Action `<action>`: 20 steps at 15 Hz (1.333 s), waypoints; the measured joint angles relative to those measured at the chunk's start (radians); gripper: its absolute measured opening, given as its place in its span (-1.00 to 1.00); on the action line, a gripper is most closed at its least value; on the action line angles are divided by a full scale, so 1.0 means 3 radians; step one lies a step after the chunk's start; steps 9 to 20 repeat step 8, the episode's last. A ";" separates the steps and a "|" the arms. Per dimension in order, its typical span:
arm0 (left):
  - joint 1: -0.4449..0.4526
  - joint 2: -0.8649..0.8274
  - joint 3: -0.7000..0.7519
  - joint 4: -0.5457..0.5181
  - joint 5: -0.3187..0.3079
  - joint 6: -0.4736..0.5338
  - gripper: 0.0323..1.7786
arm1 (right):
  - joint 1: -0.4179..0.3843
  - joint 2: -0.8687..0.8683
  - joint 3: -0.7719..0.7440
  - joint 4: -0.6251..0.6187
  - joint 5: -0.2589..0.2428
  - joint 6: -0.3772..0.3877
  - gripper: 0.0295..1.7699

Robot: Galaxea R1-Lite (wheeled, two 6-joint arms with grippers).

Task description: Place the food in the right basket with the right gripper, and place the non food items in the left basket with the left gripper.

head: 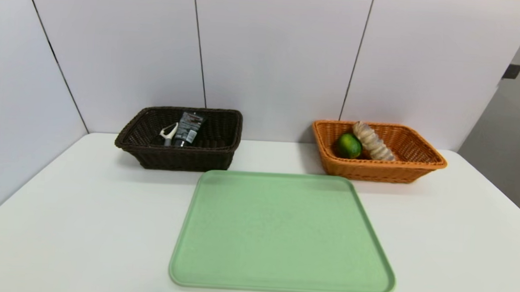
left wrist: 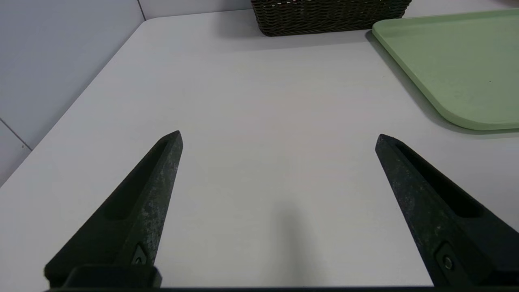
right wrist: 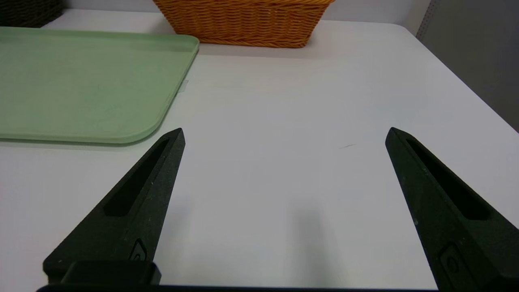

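Note:
The dark brown left basket (head: 224, 146) stands at the back left and holds a white peeler (head: 169, 133) and a black squeeze tube (head: 188, 128). In the orange right basket (head: 419, 165) at the back right lie a green lime (head: 348, 145) and a twisted bread loaf (head: 373, 141). Neither arm shows in the head view. My left gripper (left wrist: 278, 137) hangs open over bare table, short of the brown basket (left wrist: 324, 18). My right gripper (right wrist: 285, 134) is open too, over bare table in front of the orange basket (right wrist: 247, 22). Nothing sits between either pair of fingers.
A flat green tray (head: 219, 250) lies on the white table (head: 61, 207) in front of the two baskets; its corner shows in both wrist views (left wrist: 458, 69) (right wrist: 81, 89). Grey wall panels close the back and the left side.

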 joint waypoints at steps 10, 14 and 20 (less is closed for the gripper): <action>0.0000 0.0000 0.0000 0.0000 0.0000 0.0001 0.90 | 0.0000 0.0000 0.0000 -0.0001 0.0005 0.0111 0.93; 0.0000 0.0000 0.0000 0.0000 0.0000 0.0001 0.90 | 0.0000 0.0000 0.0000 -0.0001 0.0005 0.0111 0.93; 0.0000 0.0000 0.0000 0.0000 0.0000 0.0001 0.90 | 0.0000 0.0000 0.0000 -0.0001 0.0005 0.0111 0.93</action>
